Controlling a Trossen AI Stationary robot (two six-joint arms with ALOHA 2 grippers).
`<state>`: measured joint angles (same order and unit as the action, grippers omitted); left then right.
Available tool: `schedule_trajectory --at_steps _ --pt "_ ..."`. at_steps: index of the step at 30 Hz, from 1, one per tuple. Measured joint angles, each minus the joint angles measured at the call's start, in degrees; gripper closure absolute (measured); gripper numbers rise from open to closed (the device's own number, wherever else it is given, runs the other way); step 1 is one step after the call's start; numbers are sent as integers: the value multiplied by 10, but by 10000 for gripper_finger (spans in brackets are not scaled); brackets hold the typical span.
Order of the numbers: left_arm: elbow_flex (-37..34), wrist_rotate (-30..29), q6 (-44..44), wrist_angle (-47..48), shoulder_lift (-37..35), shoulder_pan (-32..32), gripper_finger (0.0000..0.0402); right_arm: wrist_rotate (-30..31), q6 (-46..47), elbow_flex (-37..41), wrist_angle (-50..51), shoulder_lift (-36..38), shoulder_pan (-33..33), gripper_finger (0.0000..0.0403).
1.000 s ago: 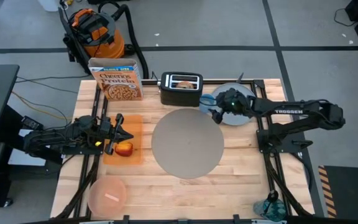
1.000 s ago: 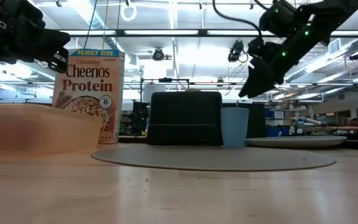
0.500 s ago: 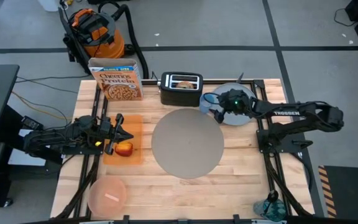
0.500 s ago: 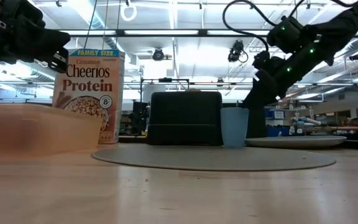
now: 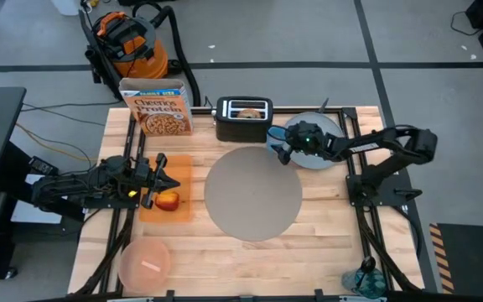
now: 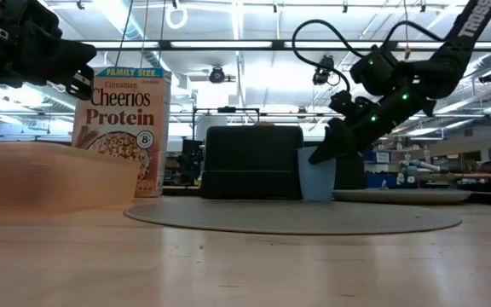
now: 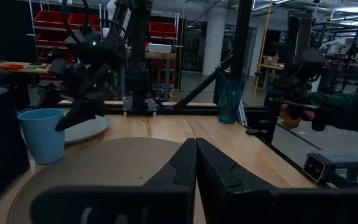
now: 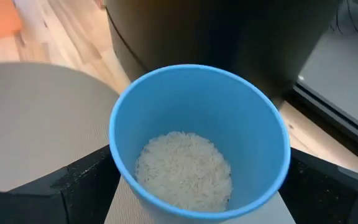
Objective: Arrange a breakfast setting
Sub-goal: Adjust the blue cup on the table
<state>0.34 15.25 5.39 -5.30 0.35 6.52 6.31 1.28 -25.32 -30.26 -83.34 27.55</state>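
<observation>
The small blue cup (image 5: 277,135), holding white grains (image 8: 185,171), stands on the table between the black toaster (image 5: 244,120) and the blue-grey plate (image 5: 319,137). My right gripper (image 5: 282,149) is open and low at the cup, with one finger (image 8: 82,180) on each side of it. The bagel (image 5: 246,107) sits in the toaster's slot. The grey placemat (image 5: 252,192) lies mid-table. My left gripper (image 5: 163,172) is shut and waits above the orange board (image 5: 183,172), near the apple (image 5: 168,200). The pink bowl (image 5: 145,262) stands at the near left. My right gripper comes at the cup slanting down from the table's right, and its fingers stand beside the cup's wall below the rim (image 8: 120,162). Whether they touch the cup I cannot tell. The cup stands upright on the table.
A cereal box (image 5: 158,107) stands at the far left. A teal vessel (image 5: 367,281) is at the near right corner. A person's sleeve (image 7: 347,109) shows beyond the table in the left wrist view. The placemat's top is bare.
My right gripper has gone down and toward the table's left, from above the plate's edge to the blue cup's level, and now has the cup between its fingers.
</observation>
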Motion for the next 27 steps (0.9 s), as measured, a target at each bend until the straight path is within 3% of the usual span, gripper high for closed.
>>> schedule_trajectory --at_steps 7,16,27 --pt "0 0 0 0 0 0 386 0 2 -1 -74 -46 -7 23" --pt "0 0 0 0 0 0 386 2 2 0 -70 -41 -17 52" --pt "0 0 0 0 0 0 386 24 -15 0 -51 40 -46 55"
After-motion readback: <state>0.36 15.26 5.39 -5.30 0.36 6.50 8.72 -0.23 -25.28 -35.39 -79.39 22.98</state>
